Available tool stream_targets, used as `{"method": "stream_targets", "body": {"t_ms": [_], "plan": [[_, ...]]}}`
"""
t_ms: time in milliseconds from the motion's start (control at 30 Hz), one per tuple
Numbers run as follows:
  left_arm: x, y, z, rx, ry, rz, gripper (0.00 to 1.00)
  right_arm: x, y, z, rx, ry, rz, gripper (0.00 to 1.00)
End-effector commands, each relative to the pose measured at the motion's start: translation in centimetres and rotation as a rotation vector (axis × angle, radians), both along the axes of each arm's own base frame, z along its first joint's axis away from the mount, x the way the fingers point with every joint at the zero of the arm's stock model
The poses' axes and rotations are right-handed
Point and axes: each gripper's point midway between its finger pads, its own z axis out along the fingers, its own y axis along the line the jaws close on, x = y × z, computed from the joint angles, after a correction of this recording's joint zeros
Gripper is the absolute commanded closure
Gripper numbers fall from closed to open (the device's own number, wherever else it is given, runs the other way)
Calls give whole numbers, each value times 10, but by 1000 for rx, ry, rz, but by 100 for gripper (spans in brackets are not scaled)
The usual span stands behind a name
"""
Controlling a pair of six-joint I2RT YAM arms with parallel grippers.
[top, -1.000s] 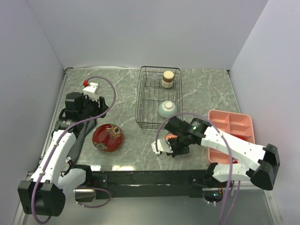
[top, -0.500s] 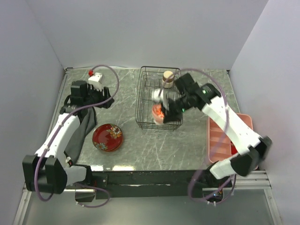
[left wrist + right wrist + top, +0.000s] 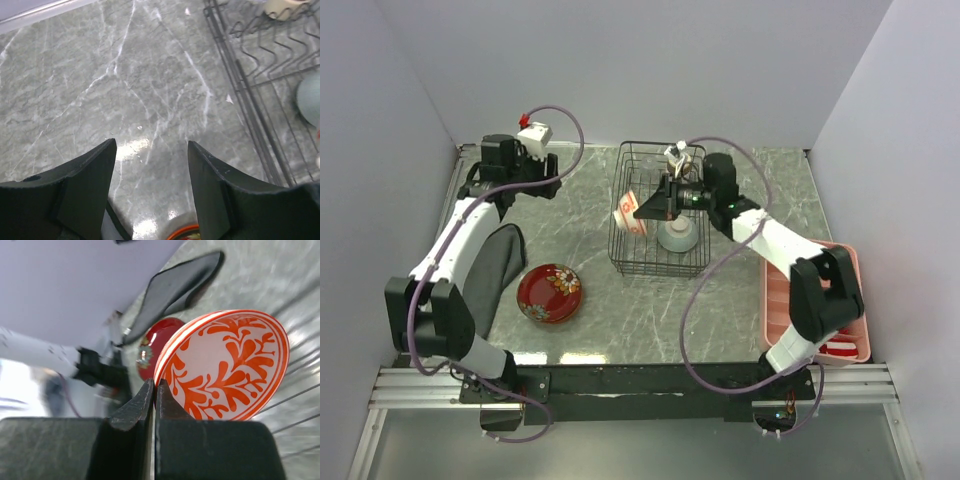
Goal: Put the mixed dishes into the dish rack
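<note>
The left arm (image 3: 455, 245) reaches toward the far left corner, the left gripper (image 3: 151, 146) angled down, its fingers (image 3: 87, 180) spread wide. The right arm (image 3: 765, 228) stretches leftward, the right gripper (image 3: 153, 385) pinched tight on the rim of the reddish bowl with white base (image 3: 225, 365)

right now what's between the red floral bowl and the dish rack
Nothing: the top view shows only bare marble table between the red floral bowl and the dish rack.
</note>
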Motion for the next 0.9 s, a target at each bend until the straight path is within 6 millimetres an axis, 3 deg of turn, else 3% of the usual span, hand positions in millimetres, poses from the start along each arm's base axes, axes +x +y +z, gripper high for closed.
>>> {"method": "stream_targets", "body": {"t_ms": [0,100,167,567,867], "plan": [[18,2,9,15,-21,65,34,18,5,23,226,148,-79,100],[25,3,10,29,-43,95,34,25,3,0,227,236,-138,100],[26,3,8,32,-40,104,33,27,4,-5,246,270,-151,100],[15,-6,-7,35,-8,79,33,50,8,-64,185,507,-309,100],[17,-11,-4,41,-21,72,33,51,12,-83,145,584,-352,100]]}}
